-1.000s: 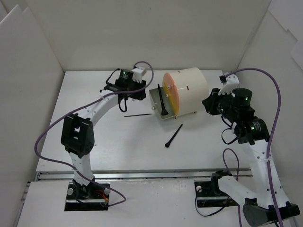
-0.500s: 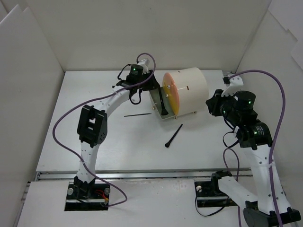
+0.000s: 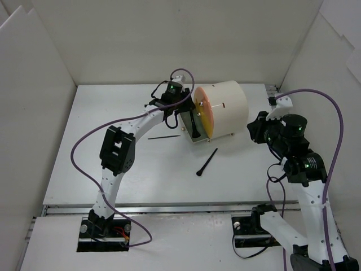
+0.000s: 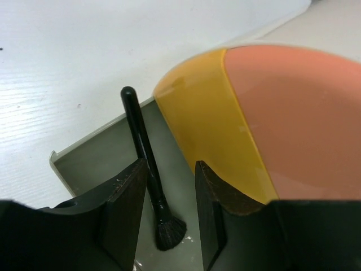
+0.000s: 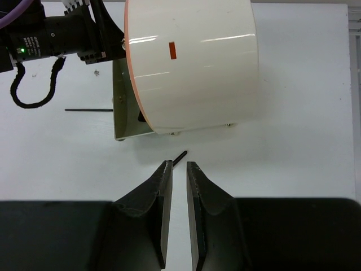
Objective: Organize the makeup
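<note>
My left fingers (image 4: 127, 209) stand partly apart, gripping nothing; the black brush (image 4: 139, 135) lies beyond their tips in the grey drawer (image 4: 96, 164); my right fingers (image 5: 155, 197), narrow and empty, point at a thin brush (image 5: 179, 156) on the table (image 5: 293, 141).

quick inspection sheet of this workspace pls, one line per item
surface: white table
job's things: one black brush lying in the grey tray at the orange face of the cream organizer; a second brush and a thin black stick loose on the table
clutter: nothing seen
grippers: left gripper open, not yet around the tray brush; right gripper empty, jaws a narrow gap apart
cables: purple cables loop along both arms
surroundings: white walls
</note>
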`<state>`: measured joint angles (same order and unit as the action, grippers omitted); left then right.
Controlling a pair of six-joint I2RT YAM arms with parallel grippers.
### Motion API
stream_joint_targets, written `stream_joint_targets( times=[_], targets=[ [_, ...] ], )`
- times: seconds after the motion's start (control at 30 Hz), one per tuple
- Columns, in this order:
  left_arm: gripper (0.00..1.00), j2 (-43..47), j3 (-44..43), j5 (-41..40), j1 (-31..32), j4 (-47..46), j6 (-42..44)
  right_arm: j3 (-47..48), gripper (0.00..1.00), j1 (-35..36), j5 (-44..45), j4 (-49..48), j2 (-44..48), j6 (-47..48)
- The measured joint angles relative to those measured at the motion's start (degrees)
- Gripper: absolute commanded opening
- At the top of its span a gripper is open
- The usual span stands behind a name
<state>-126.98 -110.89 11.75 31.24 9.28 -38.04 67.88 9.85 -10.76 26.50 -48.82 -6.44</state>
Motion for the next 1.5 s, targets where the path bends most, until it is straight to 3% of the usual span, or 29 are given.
stream_joint_targets(
  times=[0.43, 0.83, 1.1, 1.5],
  targets=[
    [0.33, -5.66, -4.46, -4.68, 0.52, 4.35, -2.93, -0.90, 0.16, 0.00, 0.55, 1.79, 2.36, 0.33],
    [0.00, -6.78, -5.53, -2.95, 0.96, 4.70, -4.37, -0.92, 0.16, 0.00, 1.79, 2.49, 2.45, 1.44],
    [0.00, -3.98, -1.84, -1.01, 1.14, 4.98, -4.42, -0.92, 0.16, -0.02, 1.79, 2.51, 2.43, 1.88],
    [0.01, -3.96, -7.17, 2.60, 1.25, 11.52, -3.91, -0.92, 0.16, -0.02, 1.70, 2.51, 2.45, 1.84]
  ],
)
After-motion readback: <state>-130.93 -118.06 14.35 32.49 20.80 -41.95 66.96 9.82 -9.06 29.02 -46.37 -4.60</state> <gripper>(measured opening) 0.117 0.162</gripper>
